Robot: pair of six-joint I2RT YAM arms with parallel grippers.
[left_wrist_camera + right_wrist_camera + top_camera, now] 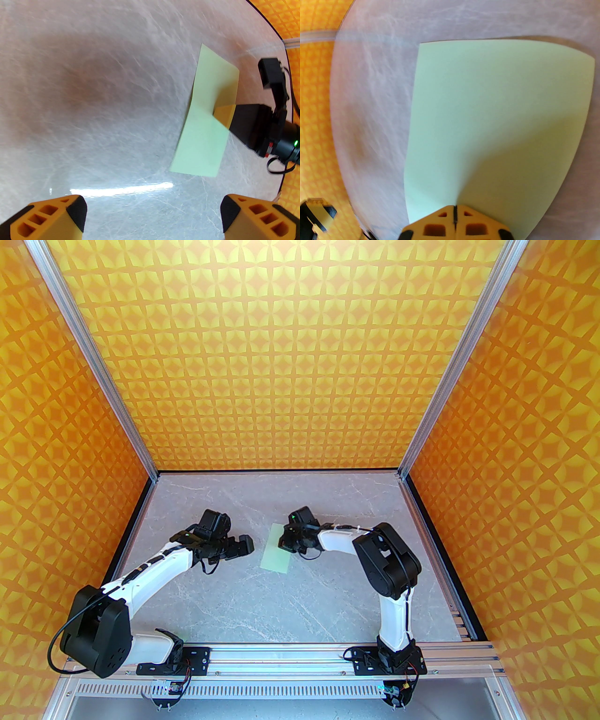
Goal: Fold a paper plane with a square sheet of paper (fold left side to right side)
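Note:
The square sheet of paper [275,553] lies on the table as a narrow pale mint-green rectangle, doubled over, with its top layer bowing up a little. My right gripper [286,543] is shut, and its joined yellow fingertips [225,114] rest on top of the paper near its right edge. In the right wrist view the paper [487,112] spreads out ahead of the right gripper [454,212]. My left gripper [244,545] stands open just left of the paper, apart from it. In the left wrist view the left gripper [153,212] holds nothing, and the paper [204,136] lies beyond it.
The grey marble tabletop [290,605] is walled on three sides by orange patterned panels [300,357] in aluminium posts. The rail with the arm bases [304,655] runs along the near edge.

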